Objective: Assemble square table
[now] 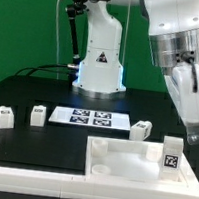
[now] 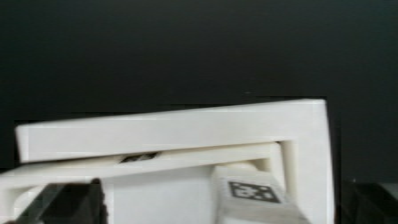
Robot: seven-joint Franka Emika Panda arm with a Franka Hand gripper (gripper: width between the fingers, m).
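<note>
Black desk point(image 1: 29, 84): I see open room at exterior view's left and behind parts. White border rails point(image 1: 36, 152) line near edge. Square tabletop point(image 1: 130, 164) lies flat at near right, raised edges up, just beside rails. Marker board point(image 1: 90, 118) lies behind it. Loose legs lying in row: first leg point(image 1: 5, 116), second leg point(image 1: 37, 113), third leg point(image 1: 141, 130). Tagged leg point(image 1: 171, 155) upright at tabletop's near right corner. Claw point(image 1: 192, 131) hangs just above; spread, not pinching.
</note>
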